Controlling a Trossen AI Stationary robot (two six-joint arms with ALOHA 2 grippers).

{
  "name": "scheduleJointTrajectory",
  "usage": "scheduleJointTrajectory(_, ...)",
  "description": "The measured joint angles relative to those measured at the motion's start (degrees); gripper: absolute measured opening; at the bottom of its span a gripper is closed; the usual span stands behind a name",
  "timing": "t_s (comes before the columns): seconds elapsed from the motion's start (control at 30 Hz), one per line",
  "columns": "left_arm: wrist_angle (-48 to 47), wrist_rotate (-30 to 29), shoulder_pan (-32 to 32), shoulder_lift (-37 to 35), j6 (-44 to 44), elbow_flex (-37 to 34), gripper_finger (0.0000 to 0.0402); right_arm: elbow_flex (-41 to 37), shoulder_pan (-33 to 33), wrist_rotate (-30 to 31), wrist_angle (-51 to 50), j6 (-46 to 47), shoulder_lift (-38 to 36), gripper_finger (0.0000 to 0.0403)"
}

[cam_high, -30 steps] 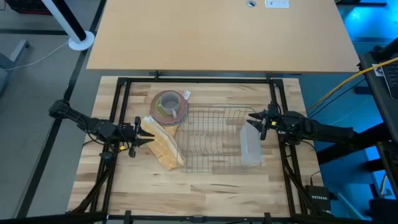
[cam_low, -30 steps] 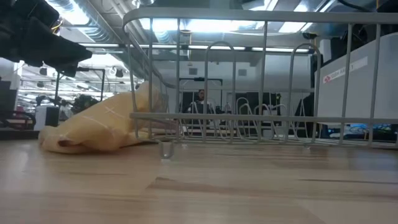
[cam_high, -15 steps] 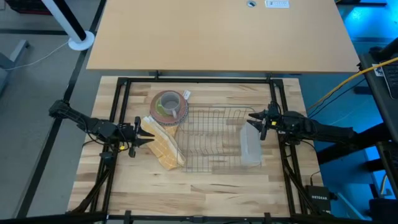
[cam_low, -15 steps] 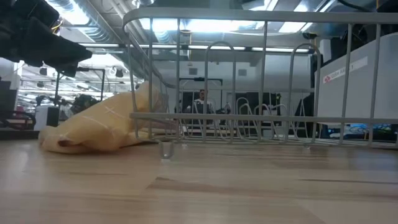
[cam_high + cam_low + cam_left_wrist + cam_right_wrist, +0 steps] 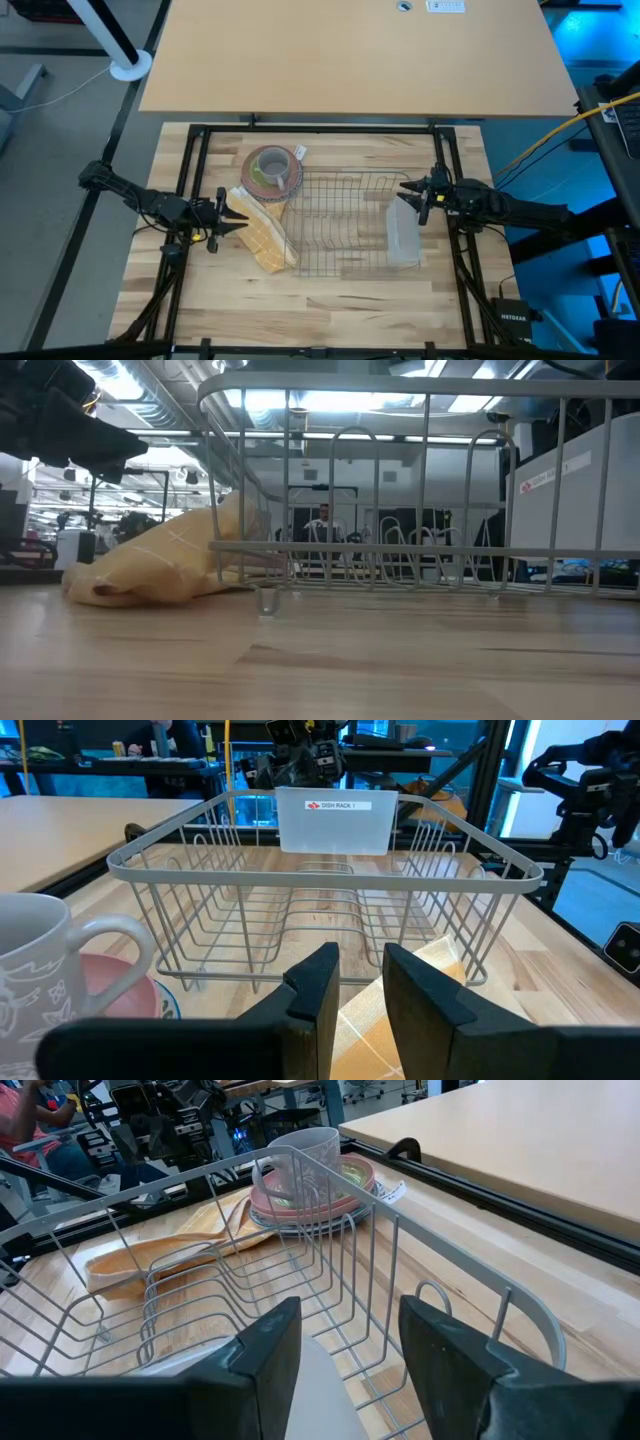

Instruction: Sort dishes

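The dishes (image 5: 272,169) sit stacked on the table just beside the wire rack's (image 5: 345,222) far left corner: a patterned plate at the bottom, a pink one above it, a small grey mug (image 5: 300,1164) on top, nothing racked yet. My left gripper (image 5: 222,213) hovers over the yellow checked cloth (image 5: 262,235), close to the stack, its 2 fingers (image 5: 312,1000) parted by a narrow gap and holding nothing. My right gripper (image 5: 412,192) waits at the rack's right end above the clear tray (image 5: 402,232), fingers (image 5: 262,1355) partly open and empty.

To do this well, I judge I should take the mug first, since it tops the pile. I would open my left fingers wider, pinch its rim or handle, lift straight up, then clear the rack wall before lowering.

Against the earlier frames nothing differs: arms, stack and cloth all lie as they did.
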Motion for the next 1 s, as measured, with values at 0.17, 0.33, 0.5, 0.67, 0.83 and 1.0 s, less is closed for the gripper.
scheduleJointTrajectory(0.17, 0.01, 0.01, -0.01, -0.01, -0.01, 0.00, 0.0072, 0.00, 0.00, 0.00, 0.01, -0.01, 0.00, 0.0175)
scheduleJointTrajectory(0.33, 0.01, 0.01, 0.00, 0.00, -0.01, 0.00, 0.0072, 0.00, 0.00, 0.10, 0.02, -0.02, 0.00, 0.0175)
scheduleJointTrajectory(0.5, 0.11, -0.05, 0.00, -0.01, 1.73, 0.00, 0.0072, 0.00, 0.00, 1.12, 0.02, 0.04, 0.02, 0.0175)
scheduleJointTrajectory(0.67, 4.48, -0.08, -0.02, -0.01, 1.36, -0.02, 0.0072, 0.00, 0.00, 1.32, 0.02, 0.03, 0.02, 0.0175)
scheduleJointTrajectory(0.83, 13.92, -0.10, 0.00, -0.02, 0.98, -0.02, 0.0072, 0.00, 0.00, 1.49, 0.02, 0.02, 0.02, 0.0175)
scheduleJointTrajectory(1.0, 22.18, -1.19, 0.34, -0.02, 2.90, -0.02, 0.0072, 0.00, 0.00, 1.49, 0.02, 0.02, 0.01, 0.0175)
